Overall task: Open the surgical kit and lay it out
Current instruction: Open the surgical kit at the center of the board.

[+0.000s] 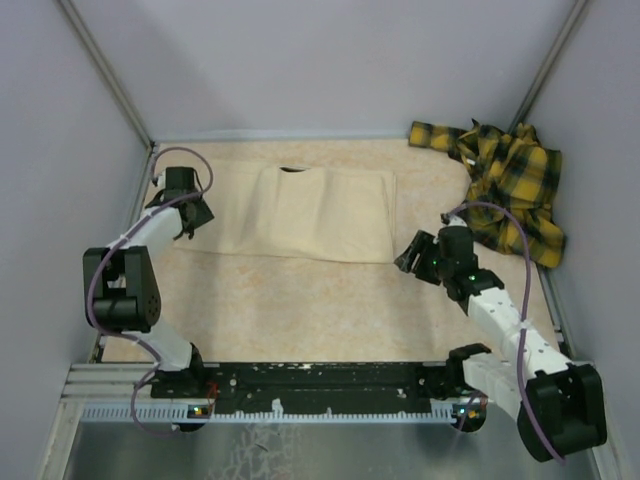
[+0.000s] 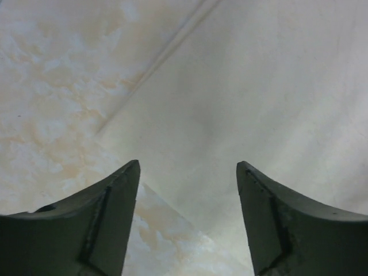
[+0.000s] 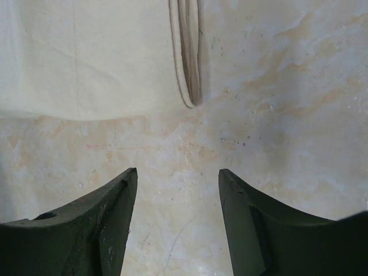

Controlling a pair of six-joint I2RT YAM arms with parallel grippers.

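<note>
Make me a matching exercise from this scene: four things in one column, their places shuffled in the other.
1 pale beige cloth wrap
2 yellow-and-black plaid cloth
3 left gripper
4 right gripper

A far right corner of the mottled table
B over the wrap's left edge
C far centre, folded
D beside the wrap's near right corner

Pairs: 1-C, 2-A, 3-B, 4-D

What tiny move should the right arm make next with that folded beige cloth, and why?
Probably ease the right arm forward to the folded edge of the cloth wrap and pinch its top layer. Its jaws stand open over bare table, holding nothing. The layered edge lies just ahead of them, and the wrap is folded shut, not yet opened.
</note>
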